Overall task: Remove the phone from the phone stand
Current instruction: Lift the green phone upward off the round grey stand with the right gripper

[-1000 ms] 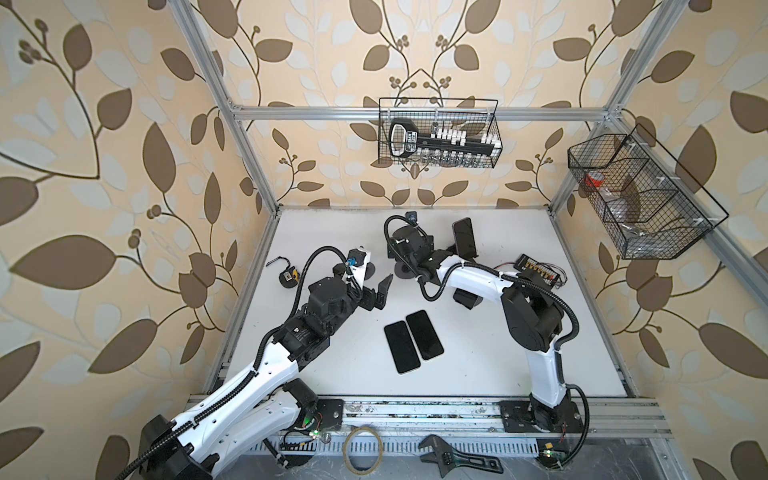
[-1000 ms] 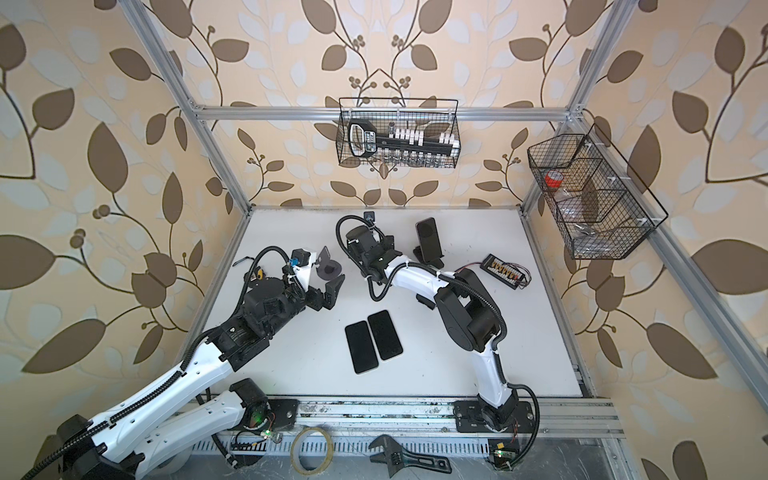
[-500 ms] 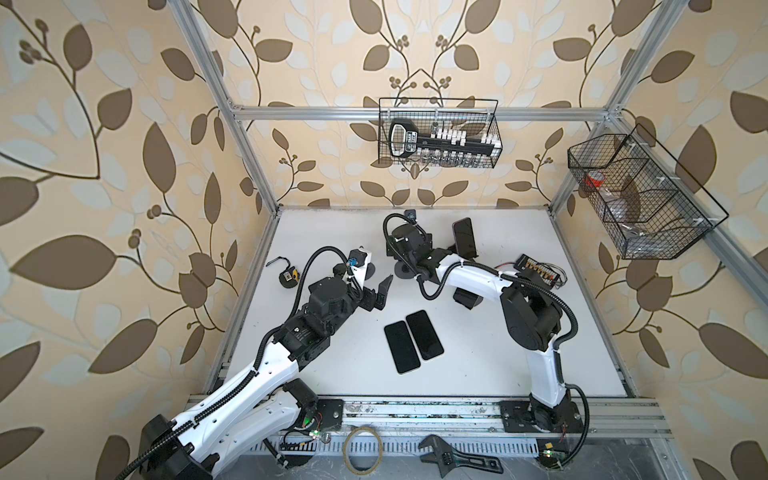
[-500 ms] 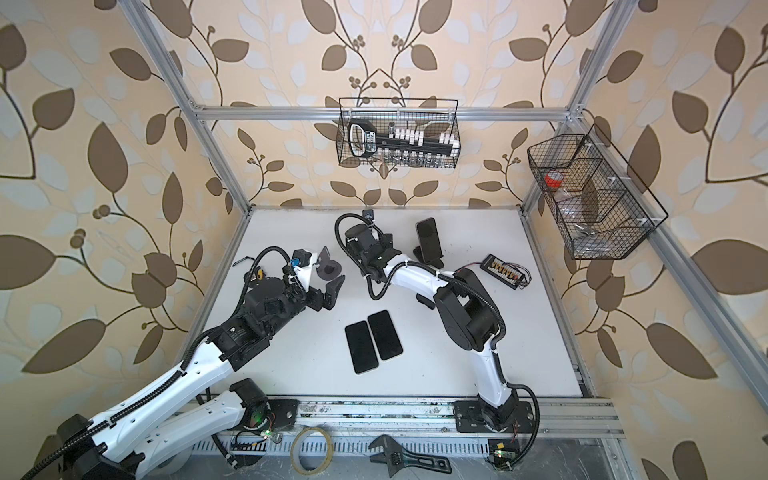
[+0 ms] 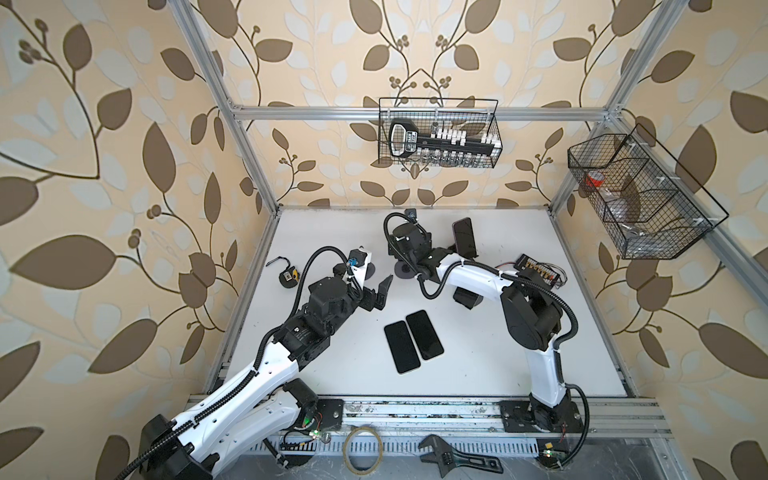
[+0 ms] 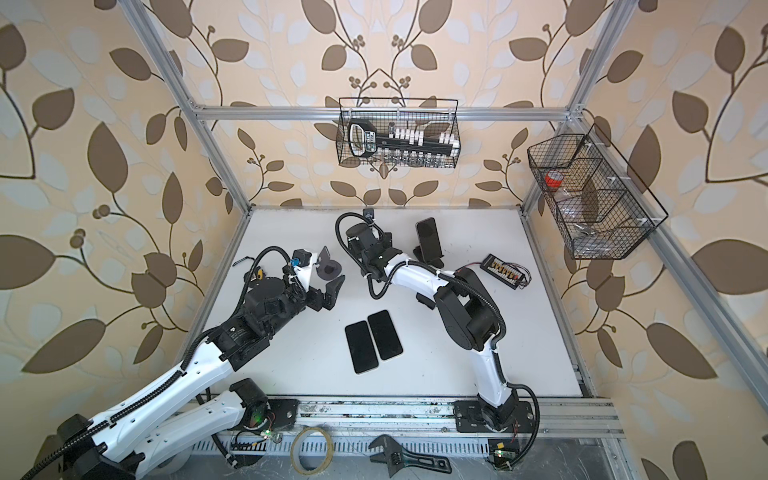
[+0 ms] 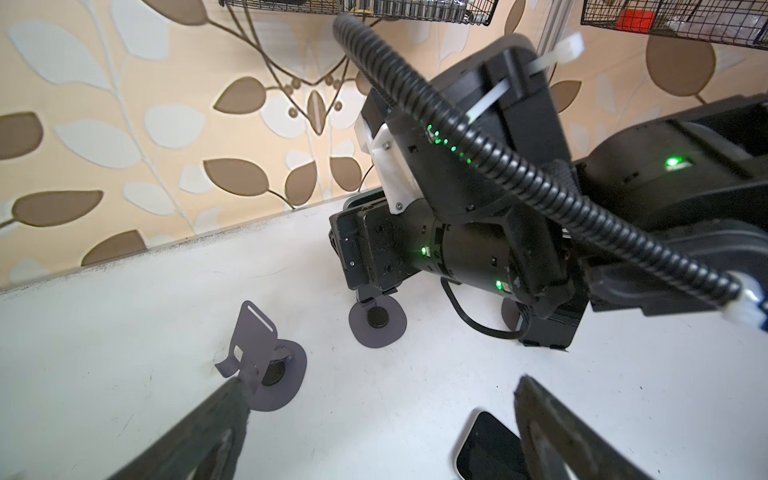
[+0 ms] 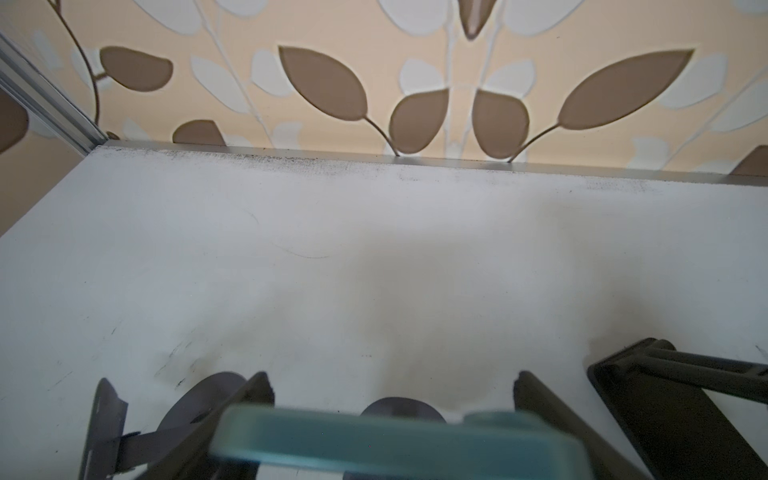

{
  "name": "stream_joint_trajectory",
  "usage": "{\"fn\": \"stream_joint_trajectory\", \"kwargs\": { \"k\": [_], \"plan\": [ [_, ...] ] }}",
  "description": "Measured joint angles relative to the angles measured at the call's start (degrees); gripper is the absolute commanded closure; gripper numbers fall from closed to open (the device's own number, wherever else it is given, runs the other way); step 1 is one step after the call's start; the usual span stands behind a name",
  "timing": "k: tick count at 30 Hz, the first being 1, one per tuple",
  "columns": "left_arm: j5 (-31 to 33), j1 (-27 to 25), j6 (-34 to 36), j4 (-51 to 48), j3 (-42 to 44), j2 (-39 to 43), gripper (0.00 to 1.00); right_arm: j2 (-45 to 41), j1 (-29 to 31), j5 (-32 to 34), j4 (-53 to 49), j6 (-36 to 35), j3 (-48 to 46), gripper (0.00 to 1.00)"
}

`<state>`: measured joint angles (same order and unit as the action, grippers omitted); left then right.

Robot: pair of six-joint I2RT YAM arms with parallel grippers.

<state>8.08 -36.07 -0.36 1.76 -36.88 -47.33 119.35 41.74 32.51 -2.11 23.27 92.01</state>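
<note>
Leaf-patterned wallpaper [image 5: 124,124] closes in a white table [image 5: 332,232], and the work sits at its far middle. There the right gripper [image 8: 391,376] hangs low over a grey stand [image 7: 376,328]. Its fingers [image 8: 249,399] stand either side of the teal-edged phone [image 8: 395,440] that leans in that stand. Whether the pads press on the phone I cannot tell: the close view is blurred, and in both top views the wrist hides it. The left gripper [image 7: 384,386] is spread wide and empty. It hovers over bare table left of the middle, beside an empty grey stand [image 7: 257,353].

The step in hand looks to be the grasp. To do it well, the pads should sit square on the phone's two opposite edges and close evenly, so it does not twist. The lift should then follow the backrest until the lower edge clears the lip. A sideways pull would likely drag the light stand along. The black stand [image 6: 432,261] just to the right needs room.

Counted, there are four phones:
- the teal-edged one
- an upright phone [image 5: 463,239] on the black stand
- two lying flat in the near middle, the left flat phone [image 5: 401,347] just beside the right flat phone [image 5: 424,334]

There are two grey stands and one black one. A dark block [image 5: 465,297] under the right forearm may be a fourth. There are two arms.
</note>
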Motion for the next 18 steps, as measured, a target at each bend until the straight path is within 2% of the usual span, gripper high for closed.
{"fn": "stream_joint_trajectory", "kwargs": {
  "k": [18],
  "plan": [
    [-0.02,0.0,-0.02,0.0,0.0,-0.07,0.01,0.0,-0.31,-0.44,0.7,-0.42,0.0,0.13]
  ]
}}
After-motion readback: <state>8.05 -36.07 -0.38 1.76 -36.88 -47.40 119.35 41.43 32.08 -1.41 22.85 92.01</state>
